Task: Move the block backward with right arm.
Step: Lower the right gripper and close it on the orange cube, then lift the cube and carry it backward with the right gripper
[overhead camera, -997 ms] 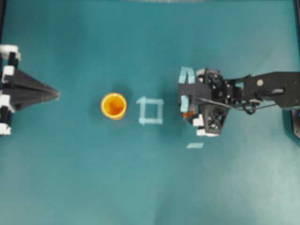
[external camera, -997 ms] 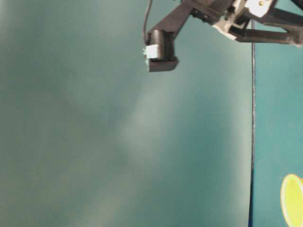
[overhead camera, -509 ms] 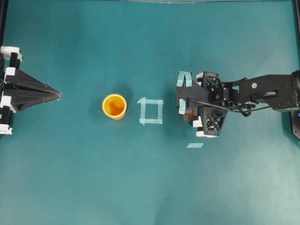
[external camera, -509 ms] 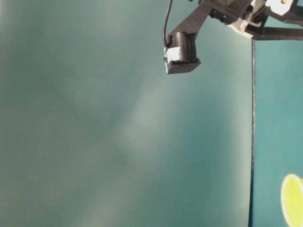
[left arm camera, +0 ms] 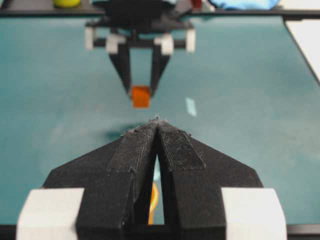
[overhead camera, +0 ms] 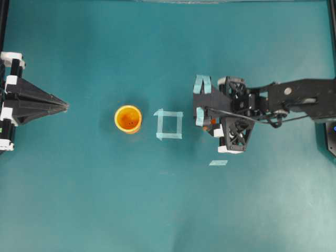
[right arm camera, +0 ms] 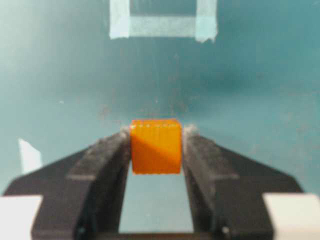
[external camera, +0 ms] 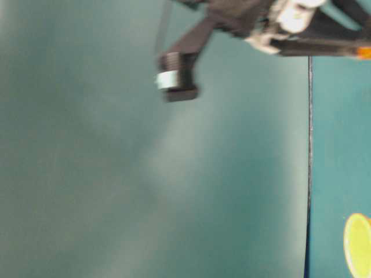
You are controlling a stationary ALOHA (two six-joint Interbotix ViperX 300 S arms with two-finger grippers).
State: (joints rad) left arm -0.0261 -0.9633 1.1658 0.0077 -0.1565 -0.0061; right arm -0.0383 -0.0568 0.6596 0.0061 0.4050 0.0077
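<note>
**Block pinched, tape square ahead**

From the right wrist view, I am seeing the small orange plastic cube (right arm camera: 155, 146) sitting right between the black padded fingers (right arm camera: 107, 155) of the right tool (right arm camera: 156, 150), both pads touching its sides, so I am reading the tool as gripping the block. The hold is only at the fingertips; if the pads are catching just the cube's rear portion, it could twist or pop out once I start pulling it away.

Just beyond the cube, the teal table (right arm camera: 260, 75) is carrying a pale-blue tape square (right arm camera: 162, 20), and further still, in the overhead view, a round yellow-orange cup (overhead camera: 128, 118).

Across the table, the left tool (overhead camera: 64, 106) is resting with its fingers pressed together, well apart from the block, facing it.
</note>
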